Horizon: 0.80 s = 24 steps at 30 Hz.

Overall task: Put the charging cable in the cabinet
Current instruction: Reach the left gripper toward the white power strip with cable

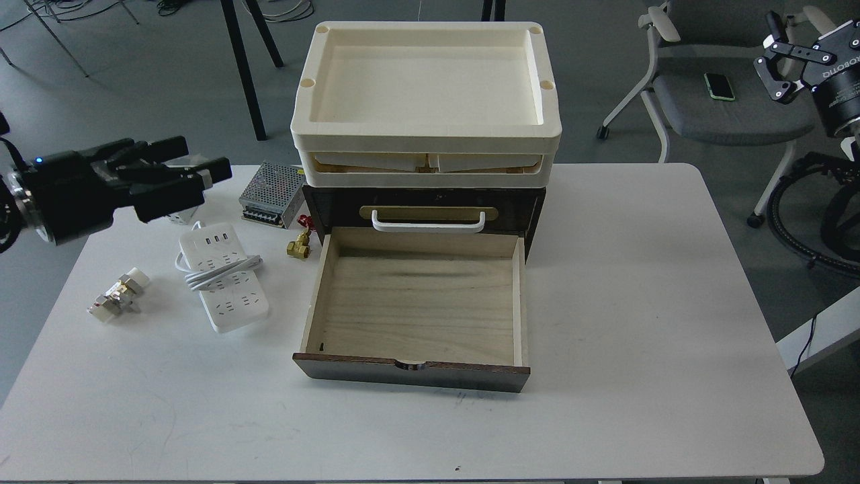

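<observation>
White counter [638, 323], seen from the robot's head. At its centre stands the cabinet [322, 208], a dark brown wooden unit whose lower drawer [416, 302] is pulled fully out toward the viewer; the drawer's pale wood lining is bare. Above the open drawer, the closed upper front carries a white bar handle [428, 221] on a brass plate. Two cream plastic trays [426, 94] are stacked on top of the cabinet.

Left of the drawer, the charging cable [223, 277] lies flat on the counter, apart from the cabinet: a white power strip with USB ports at its far end and its white cord looped across the middle. Behind it rests a silver mesh-cased power supply [272, 193], just beside the cabinet's left wall. A small brass fitting [298, 246] sits between strip and drawer. A small white-and-metal part [119, 296] lies further left.

The left tool [195, 173] is raised over the counter's far-left corner, behind the strip; its fingers are spread wide, holding nothing visible. The right tool [779, 67] is raised off the counter at upper right, fingers spread, empty. Behind it stands a grey chair [685, 101] with a phone [719, 86] on its seat.
</observation>
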Motion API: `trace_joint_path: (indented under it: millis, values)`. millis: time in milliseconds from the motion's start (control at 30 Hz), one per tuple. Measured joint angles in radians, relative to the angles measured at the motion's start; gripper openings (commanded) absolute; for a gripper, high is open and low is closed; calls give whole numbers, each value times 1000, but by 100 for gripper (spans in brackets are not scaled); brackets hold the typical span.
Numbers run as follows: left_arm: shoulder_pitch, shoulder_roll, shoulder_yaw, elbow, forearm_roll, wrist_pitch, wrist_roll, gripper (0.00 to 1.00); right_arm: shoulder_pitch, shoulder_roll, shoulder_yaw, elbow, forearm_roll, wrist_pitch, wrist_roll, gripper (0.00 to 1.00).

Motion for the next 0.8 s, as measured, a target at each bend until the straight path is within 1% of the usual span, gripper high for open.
trace_joint_path:
  millis: [100,200,267,367,567,800]
  values:
    - [-24,-15,142,64,133,0,-1,99,-11,0,0,0,0,0,0,100]
    - [-86,-59,271,148,158,0,-1,99,-21,2,1,0,0,0,0,100]
    - [-139,-88,333,204,160,0,-1,98,-28,3,1,0,0,0,0,100]
    - [-188,-115,373,276,161,20,-1,98,-34,4,1,0,0,-1,0,100]
    - [-230,-195,403,386,161,70,-1,98,-46,10,2,-2,1,-1,0,100]
    - [-313,-276,542,581,161,203,-1,97,-51,10,2,-2,2,-1,0,100]
